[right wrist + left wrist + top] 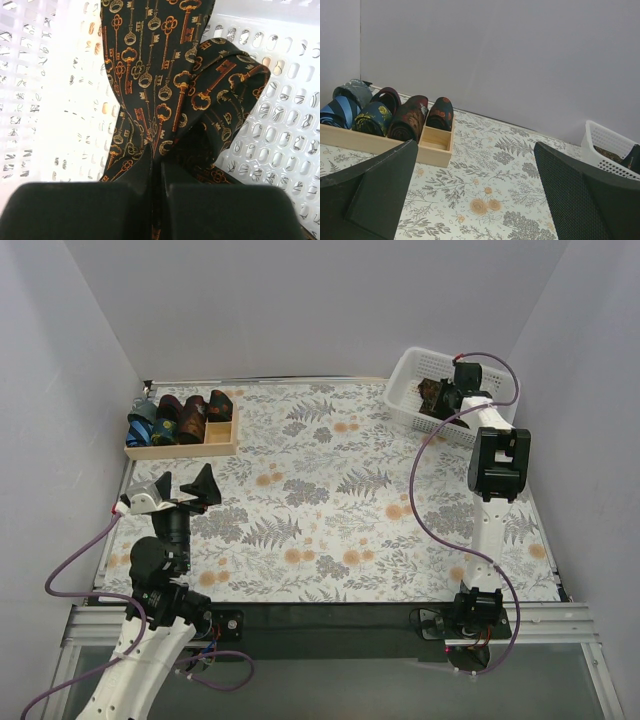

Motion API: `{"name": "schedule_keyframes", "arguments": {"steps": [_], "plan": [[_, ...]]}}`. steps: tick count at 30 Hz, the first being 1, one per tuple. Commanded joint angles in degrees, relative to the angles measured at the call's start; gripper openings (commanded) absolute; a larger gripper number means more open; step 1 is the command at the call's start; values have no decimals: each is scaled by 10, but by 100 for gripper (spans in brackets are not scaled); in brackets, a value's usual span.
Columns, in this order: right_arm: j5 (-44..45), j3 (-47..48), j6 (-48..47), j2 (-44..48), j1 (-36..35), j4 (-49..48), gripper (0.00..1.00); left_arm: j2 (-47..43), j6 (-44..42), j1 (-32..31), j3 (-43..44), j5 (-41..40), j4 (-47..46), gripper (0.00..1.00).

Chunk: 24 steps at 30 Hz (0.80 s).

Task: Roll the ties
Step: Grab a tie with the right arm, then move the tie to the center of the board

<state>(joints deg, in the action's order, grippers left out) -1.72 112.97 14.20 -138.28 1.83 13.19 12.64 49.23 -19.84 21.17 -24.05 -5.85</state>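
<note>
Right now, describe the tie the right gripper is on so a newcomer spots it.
Look to the white basket at the far right corner. Inside lies one loose black tie printed with gold keys, pinched by the right gripper. The other ties sit rolled in the wooden tray, far left.

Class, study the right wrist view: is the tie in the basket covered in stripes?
No, the tie in the white basket bears orange-gold keys on black.
</note>
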Motion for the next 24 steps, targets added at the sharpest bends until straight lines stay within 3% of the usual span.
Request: {"name": "schedule_keyframes", "arguments": {"steps": [1, 15, 24], "plan": [[-22, 20, -11, 31, 2, -2, 1, -4, -11, 3, -5, 9, -7, 96], [-87, -15, -87, 276, -16, -43, 1, -19, -10, 4, -5, 16, -5, 96], [-160, -112, -95, 455, -101, -41, 1, -34, -5, 4, -2, 28, 1, 96]]}}
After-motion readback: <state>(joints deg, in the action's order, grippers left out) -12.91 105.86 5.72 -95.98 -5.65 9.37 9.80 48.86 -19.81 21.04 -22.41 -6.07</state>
